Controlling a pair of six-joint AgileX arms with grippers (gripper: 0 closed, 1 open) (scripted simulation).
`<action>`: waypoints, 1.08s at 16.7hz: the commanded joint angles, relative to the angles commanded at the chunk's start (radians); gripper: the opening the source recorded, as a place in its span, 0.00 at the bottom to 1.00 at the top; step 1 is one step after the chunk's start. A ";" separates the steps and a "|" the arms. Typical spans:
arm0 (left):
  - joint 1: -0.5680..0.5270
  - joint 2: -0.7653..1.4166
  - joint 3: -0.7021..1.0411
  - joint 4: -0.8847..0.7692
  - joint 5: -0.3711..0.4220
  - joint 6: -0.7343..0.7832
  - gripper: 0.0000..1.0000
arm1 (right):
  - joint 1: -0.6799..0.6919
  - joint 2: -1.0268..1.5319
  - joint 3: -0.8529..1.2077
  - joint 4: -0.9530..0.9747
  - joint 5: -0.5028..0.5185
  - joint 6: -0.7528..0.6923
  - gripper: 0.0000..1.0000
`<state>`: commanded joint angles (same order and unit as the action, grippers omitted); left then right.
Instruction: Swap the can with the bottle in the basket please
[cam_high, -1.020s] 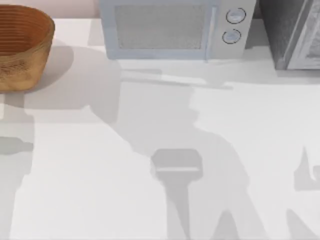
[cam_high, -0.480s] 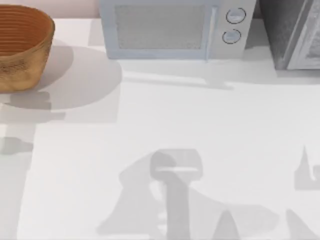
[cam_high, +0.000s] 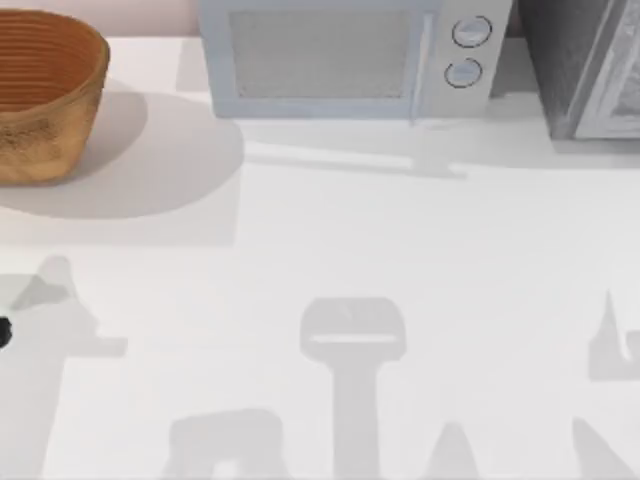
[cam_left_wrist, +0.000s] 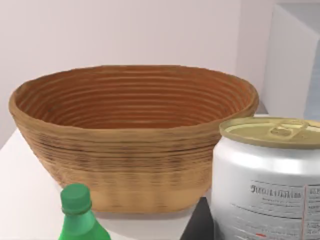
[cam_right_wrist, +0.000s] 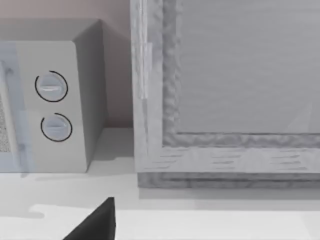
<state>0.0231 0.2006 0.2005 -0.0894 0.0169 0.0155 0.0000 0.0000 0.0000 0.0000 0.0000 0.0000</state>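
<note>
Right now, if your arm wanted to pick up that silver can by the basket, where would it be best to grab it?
Probably around the can's smooth round side wall, below its gold lid, with one finger on each side. It stands upright in the left wrist view, so a level approach from the open table side seems safest, since the basket sits close behind it and the green bottle stands nearby.

A pale grey microwave (cam_high: 345, 55) with two round dials (cam_high: 466, 52) stands at the white table's (cam_high: 400, 250) far edge beside a textured grey cabinet (cam_high: 590, 65).

Upright can (cam_left_wrist: 272, 180), empty wicker basket (cam_left_wrist: 132, 145), green bottle (cam_left_wrist: 80, 215)
</note>
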 joint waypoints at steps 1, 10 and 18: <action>-0.007 -0.060 -0.060 0.026 -0.005 -0.004 0.00 | 0.000 0.000 0.000 0.000 0.000 0.000 1.00; -0.020 -0.196 -0.201 0.087 -0.017 -0.013 0.00 | 0.000 0.000 0.000 0.000 0.000 0.000 1.00; -0.051 0.040 -0.101 0.205 0.083 -0.017 0.00 | 0.000 0.000 0.000 0.000 0.000 0.000 1.00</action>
<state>-0.0282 0.2405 0.0993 0.1155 0.0995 -0.0019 0.0000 0.0000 0.0000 0.0000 0.0000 0.0000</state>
